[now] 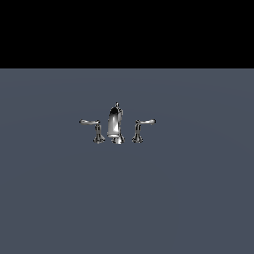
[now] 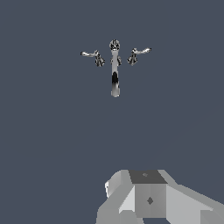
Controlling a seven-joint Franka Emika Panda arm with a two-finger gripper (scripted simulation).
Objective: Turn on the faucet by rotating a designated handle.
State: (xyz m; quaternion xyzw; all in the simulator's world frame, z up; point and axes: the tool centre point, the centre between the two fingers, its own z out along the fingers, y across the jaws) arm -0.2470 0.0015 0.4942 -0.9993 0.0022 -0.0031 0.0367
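Faucet (image 1: 116, 125): chrome set, mid-desk (image 1: 59, 198).
Handle (image 1: 141, 127): exterior view's right of spout, lever pointing outward, untouched.
Gripper (image 2: 148, 199): well apart, facing faucet for approach.
Jaws: out of frame; cannot tell.

A small shiny chrome three-piece faucet (image 1: 117, 125) stood on a flat, plain slate-grey counter (image 1: 127, 198), near the middle of the frame. Its tall curved central spout (image 1: 115, 124) carried a small knob on top. At the exterior view's right stood the slim curved chrome lever handle (image 1: 142, 127) on a short flared pedestal, its lever pointing outward toward that side. A mirror-image chrome lever (image 1: 93, 127) stood at the exterior view's left, pointing the opposite way. The three pieces stood apart in a row. Black background filled the frame above the counter.
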